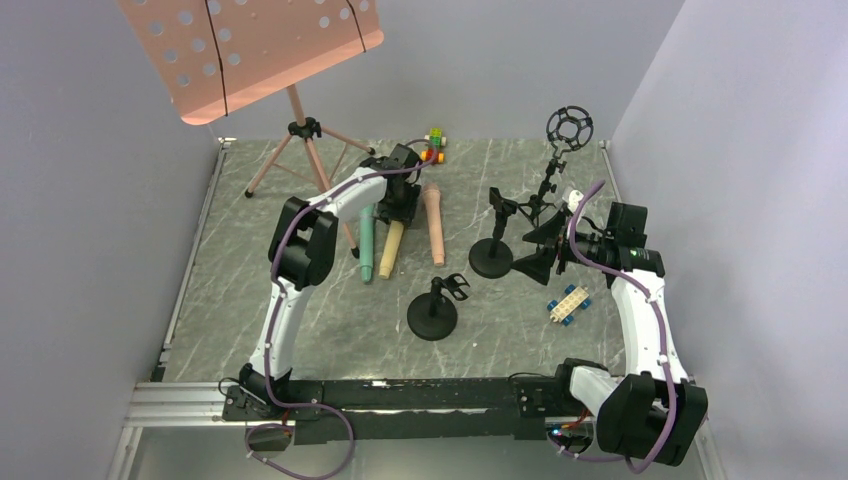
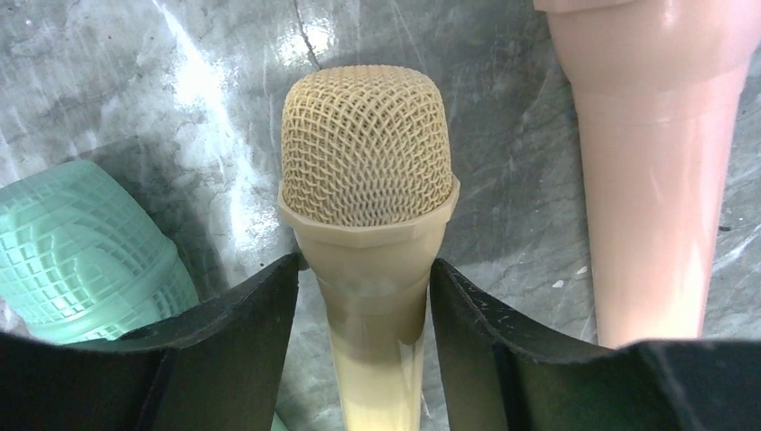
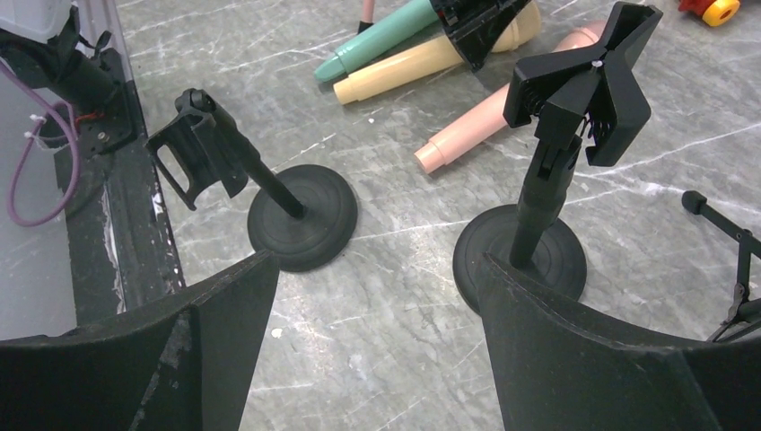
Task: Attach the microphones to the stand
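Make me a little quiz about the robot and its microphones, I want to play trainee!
1. Where do the left gripper's fingers flank the yellow microphone? A just below its mesh head; B at its tail; C nowhere near it.
2. True or false: the right gripper is holding a stand.
3. Fill in: ___ microphones lie on the table.
Key: 1 A. 2 False: it is open, and the clip stands are empty. 3 Three: the teal microphone, the yellow one and the pink microphone.
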Available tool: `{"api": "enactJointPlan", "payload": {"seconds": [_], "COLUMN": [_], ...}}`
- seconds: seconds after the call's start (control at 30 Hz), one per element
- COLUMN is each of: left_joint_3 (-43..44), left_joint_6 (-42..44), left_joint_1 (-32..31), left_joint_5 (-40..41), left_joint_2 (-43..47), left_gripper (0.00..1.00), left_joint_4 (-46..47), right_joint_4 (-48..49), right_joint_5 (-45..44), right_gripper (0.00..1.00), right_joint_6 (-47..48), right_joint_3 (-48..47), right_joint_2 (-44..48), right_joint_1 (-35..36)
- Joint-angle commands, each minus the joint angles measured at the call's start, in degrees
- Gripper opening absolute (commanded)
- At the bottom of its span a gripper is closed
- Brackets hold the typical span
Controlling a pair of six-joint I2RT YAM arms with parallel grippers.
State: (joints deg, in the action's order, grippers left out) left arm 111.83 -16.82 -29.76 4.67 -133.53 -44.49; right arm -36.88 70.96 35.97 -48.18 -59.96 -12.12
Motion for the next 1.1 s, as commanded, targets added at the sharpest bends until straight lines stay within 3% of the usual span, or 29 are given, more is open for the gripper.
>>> {"api": "enactJointPlan", "payload": {"seconds": [0.0,0.1,0.27,0.4,0.7,0.97,1.07], "left_joint_3": [2.34,2.05,0.02,-2.62,-12.66,-37.17,-45.96], "left_joint_6": [-0.26,-0.02,0.29,0.74,0.51,-5.73,-9.88], "left_joint_1": [0.14,0.14,0.14,0.11,0.08,-0.04,-0.47], "left_joint_5": [0.59,-0.31,-1.20,-0.88,-4.87,-16.04,-17.24], "left_joint_2": [-0.83,-1.10,1.50,7.82,29.08,55.43,64.50], "left_gripper": [0.59,0.52,0.15,0.03,0.00,0.00,0.00], "left_joint_4": [-1.18,-1.17,1.17,4.10,14.78,36.77,44.84], "right_joint_4": [0.16,-0.03,-0.11,-0.42,-1.65,-1.46,-9.59], "right_joint_5": [2.23,2.30,2.44,2.90,3.87,3.06,-0.28], "right_gripper": [0.85,0.85,0.85,0.85,0.85,0.85,0.85], "right_joint_6": [2.16,2.27,2.36,2.49,3.27,2.96,7.75], "right_joint_3": [-1.65,-1.74,-1.74,-1.80,-2.09,-2.97,-9.91], "right_joint_2": [1.16,1.40,1.81,2.08,2.90,2.15,-0.38], "right_joint_1": [0.17,0.17,0.16,0.19,0.34,3.87,8.89]}}
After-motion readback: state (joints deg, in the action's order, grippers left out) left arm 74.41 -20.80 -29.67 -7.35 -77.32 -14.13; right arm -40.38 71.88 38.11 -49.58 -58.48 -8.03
